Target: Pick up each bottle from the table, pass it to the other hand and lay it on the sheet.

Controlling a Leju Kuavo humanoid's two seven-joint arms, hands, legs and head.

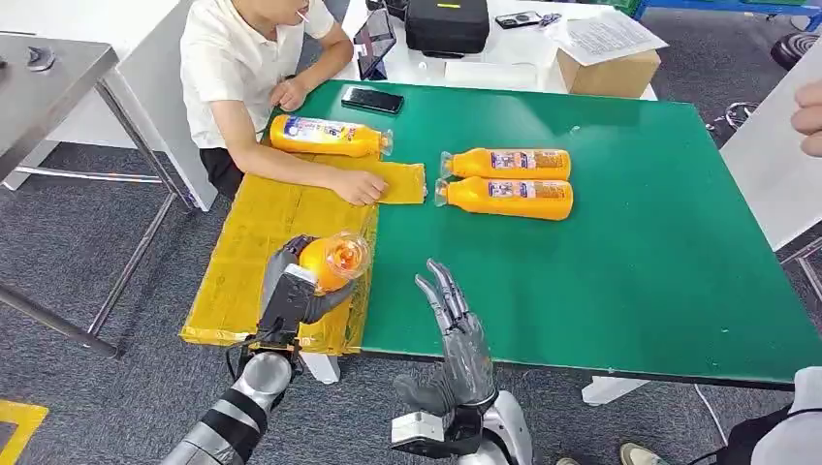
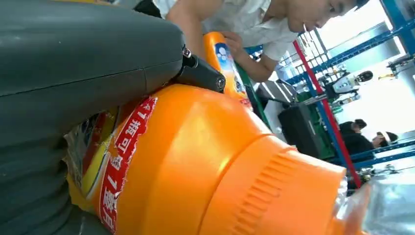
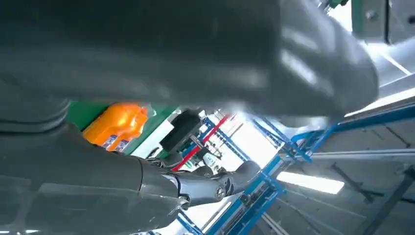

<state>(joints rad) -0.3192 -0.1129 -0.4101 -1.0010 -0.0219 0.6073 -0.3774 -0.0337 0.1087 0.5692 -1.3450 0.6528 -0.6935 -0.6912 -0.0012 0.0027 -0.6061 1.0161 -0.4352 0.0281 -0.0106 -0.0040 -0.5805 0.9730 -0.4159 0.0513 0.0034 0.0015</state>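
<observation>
My left hand (image 1: 291, 291) grips an orange bottle (image 1: 332, 261) above the yellow sheet (image 1: 262, 242), its capped end toward the camera; the left wrist view shows the same bottle (image 2: 195, 171) close up under my left hand (image 2: 73, 68). My right hand (image 1: 456, 329) stands over the table's front edge with fingers spread and nothing in them. One orange bottle (image 1: 330, 136) lies at the sheet's far end. Two more bottles (image 1: 509, 162) (image 1: 509, 197) lie side by side on the green table (image 1: 630, 271). The right wrist view catches a bottle (image 3: 117, 125) past my right hand (image 3: 171, 63).
A person in a white shirt (image 1: 233, 58) sits at the table's far left, one hand (image 1: 361, 187) pressing on the sheet. A phone (image 1: 372, 99) lies on the table's far edge. Behind stand a black case (image 1: 446, 24) and a cardboard box (image 1: 606, 58).
</observation>
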